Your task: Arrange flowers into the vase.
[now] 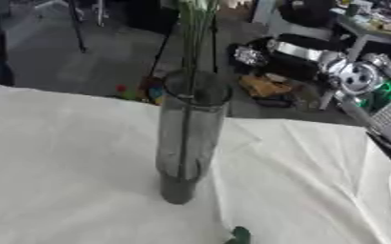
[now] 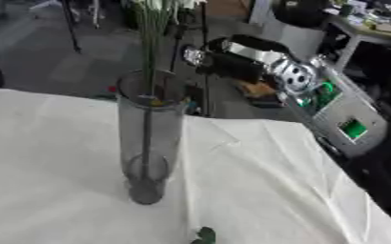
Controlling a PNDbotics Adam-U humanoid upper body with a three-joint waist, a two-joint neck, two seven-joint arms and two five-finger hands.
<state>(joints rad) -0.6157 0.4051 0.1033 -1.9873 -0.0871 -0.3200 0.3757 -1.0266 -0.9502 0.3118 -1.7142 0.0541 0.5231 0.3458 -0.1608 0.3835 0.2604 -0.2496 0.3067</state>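
Right hand [image 2: 200,56] up at top centre-right, beyond the far table edge, arm of black and silver parts coming in from the right; fingers too unclear to read, cannot tell open or closed, nothing visibly held. Left hand not in view.

Vase [image 1: 189,138] upright on the table [image 1: 65,167], tall clear cylinder, roughly centre. Flowers [image 1: 196,28] already in: green stems running down inside the glass to near the bottom, pale blooms cut off at the top edge. Judged mostly done for that bunch.

Small green leafy piece [image 1: 239,235] on the cloth at the bottom edge, near the vase base but apart; possibly another stem left to place, cannot tell.

White cloth wrinkled around the vase. Floor clutter behind, orange object [image 1: 264,86] on the floor. Nothing blocking the vase mouth besides the stems already in.
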